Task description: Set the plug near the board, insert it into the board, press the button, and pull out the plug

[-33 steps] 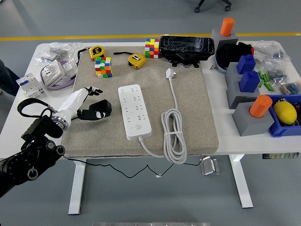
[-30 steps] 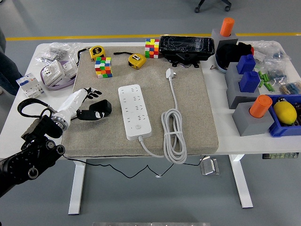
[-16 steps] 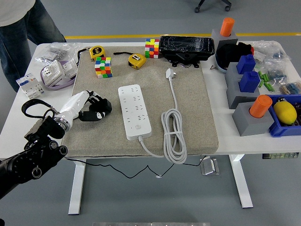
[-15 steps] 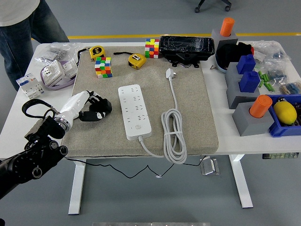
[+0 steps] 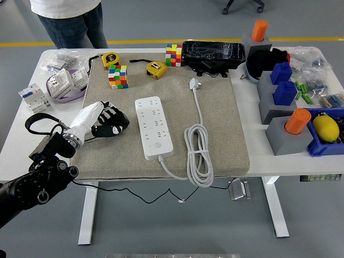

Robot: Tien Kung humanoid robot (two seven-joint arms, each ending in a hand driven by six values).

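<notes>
A white power strip lies lengthwise on the beige mat, its round button near the front end. Its white plug rests on the mat to the right of the strip's far end, a short gap away. The cable runs forward from the plug into a loose coil. My left hand sits low over the mat left of the strip, apart from it, with its black fingers curled in around a small black object. The right arm does not show.
Two colour cubes, two yellow tape measures and a black case line the mat's far edge. Grey blocks with orange and blue pegs stand at the right. A person stands at the far left corner.
My left hand's fingers have curled in from a spread pose and the hand has edged slightly up the mat. A person has moved along the table's far left.
</notes>
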